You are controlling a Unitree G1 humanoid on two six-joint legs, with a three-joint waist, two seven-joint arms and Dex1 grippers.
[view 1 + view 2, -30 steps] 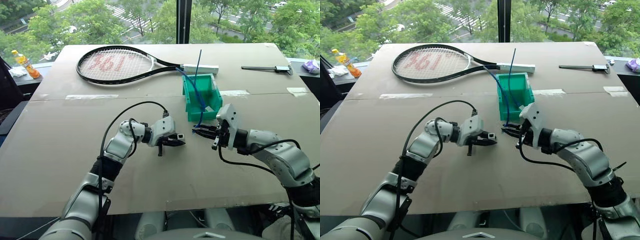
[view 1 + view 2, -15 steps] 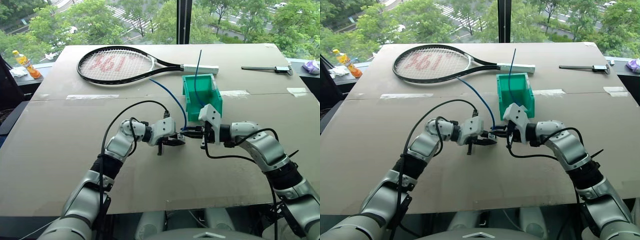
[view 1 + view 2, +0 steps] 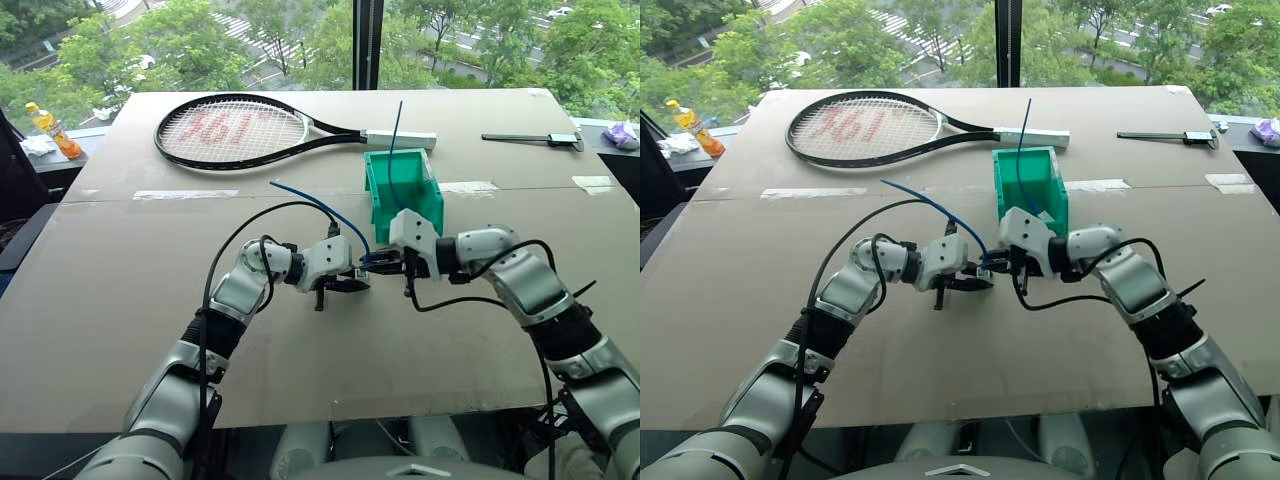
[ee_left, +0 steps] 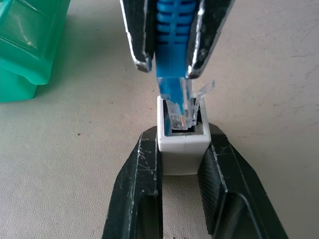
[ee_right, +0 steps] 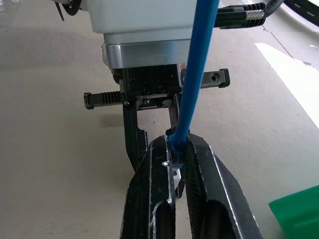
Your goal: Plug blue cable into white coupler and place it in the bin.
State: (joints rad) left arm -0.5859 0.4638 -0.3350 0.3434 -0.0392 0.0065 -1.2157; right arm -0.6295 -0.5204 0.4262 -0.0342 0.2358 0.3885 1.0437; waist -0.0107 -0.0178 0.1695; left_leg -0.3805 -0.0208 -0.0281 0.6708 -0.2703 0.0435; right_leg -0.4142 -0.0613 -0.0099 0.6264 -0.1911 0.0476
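We see our left jaws (image 4: 182,164) squeezing the white coupler (image 4: 182,144) while our right jaws (image 4: 167,64) pinch the blue cable (image 4: 172,45), its clear plug tip sitting in the coupler's hole.

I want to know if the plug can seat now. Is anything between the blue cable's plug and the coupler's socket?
Nothing visible blocks it: the blue cable, held by the right gripper, has its clear plug tip already entering the white coupler clamped in the left gripper.

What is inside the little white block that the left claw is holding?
The clear plug of the blue cable is partly in the white coupler's socket, held by the right claw. Its tip is still visible at the mouth of the block.
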